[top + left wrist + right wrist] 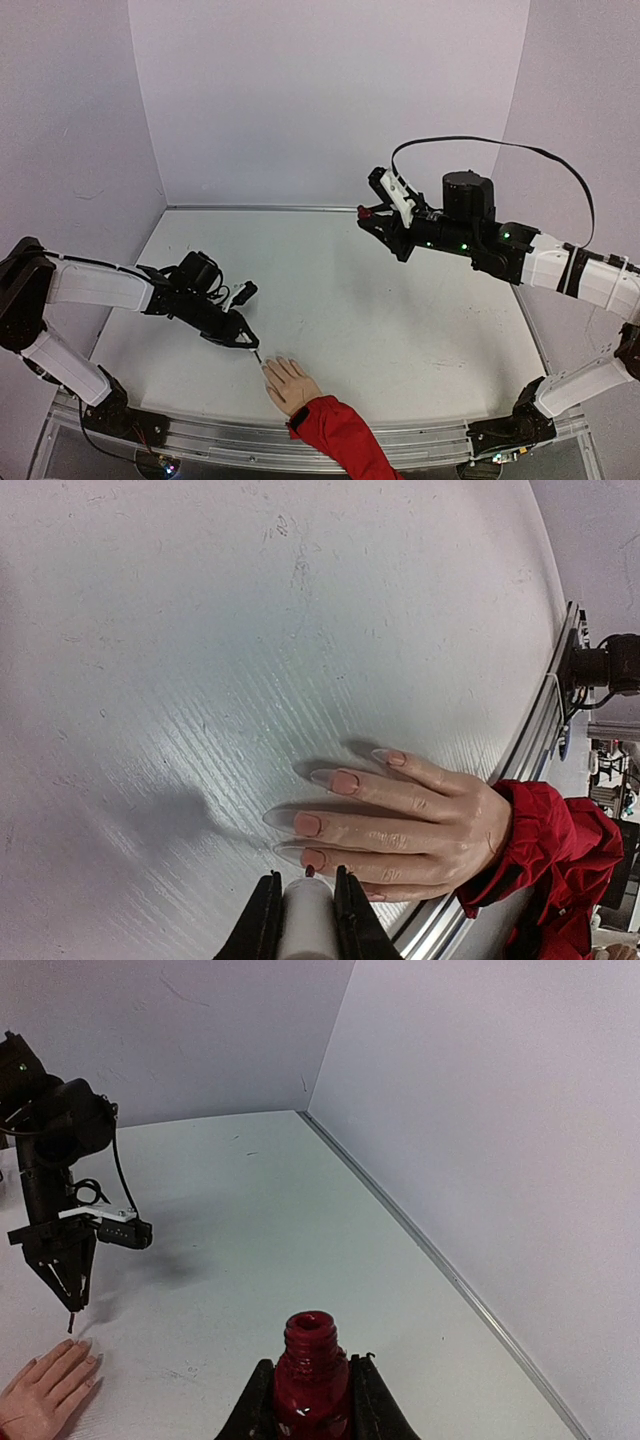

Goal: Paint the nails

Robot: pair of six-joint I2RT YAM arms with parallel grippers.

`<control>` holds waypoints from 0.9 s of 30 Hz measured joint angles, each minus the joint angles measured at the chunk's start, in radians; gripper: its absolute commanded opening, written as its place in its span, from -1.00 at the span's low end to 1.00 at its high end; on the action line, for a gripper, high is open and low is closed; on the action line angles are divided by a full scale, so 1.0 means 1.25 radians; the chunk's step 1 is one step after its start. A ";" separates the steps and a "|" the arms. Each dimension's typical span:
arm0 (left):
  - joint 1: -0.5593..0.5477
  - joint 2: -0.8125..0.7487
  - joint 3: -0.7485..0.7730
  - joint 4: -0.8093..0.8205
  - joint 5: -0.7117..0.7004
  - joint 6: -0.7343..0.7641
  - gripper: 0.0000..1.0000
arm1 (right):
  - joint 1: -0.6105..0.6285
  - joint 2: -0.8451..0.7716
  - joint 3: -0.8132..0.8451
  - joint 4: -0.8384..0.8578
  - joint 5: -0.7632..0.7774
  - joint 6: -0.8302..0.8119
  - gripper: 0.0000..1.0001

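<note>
Where the mannequin hand (290, 383) lies palm-down on the table (420, 320), its red sleeve (335, 430) running off the near edge, the nails (344, 781) point away from the sleeve — three of them show a dull reddish tint in the left wrist view. The left gripper (307, 892) is clenched on a white brush handle (307, 925). The handle's dark red tip (310, 870) sits right at the nail of one finger; whether it touches I cannot tell. Well apart from the mannequin hand, toward the far right, the right gripper (311, 1400) is clamped on an uncapped dark-red polish bottle (311, 1345) — neck up in its own wrist view.
</note>
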 measured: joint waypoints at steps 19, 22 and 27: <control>0.000 0.026 0.000 0.023 0.023 -0.001 -1.00 | -0.003 0.009 0.000 0.000 0.000 -0.001 -1.00; 0.000 0.031 0.000 0.024 0.024 -0.001 -1.00 | -0.004 0.009 0.000 0.000 0.000 -0.002 -1.00; 0.000 0.035 0.000 0.026 0.025 -0.001 -1.00 | -0.004 0.009 0.000 0.000 0.000 -0.003 -1.00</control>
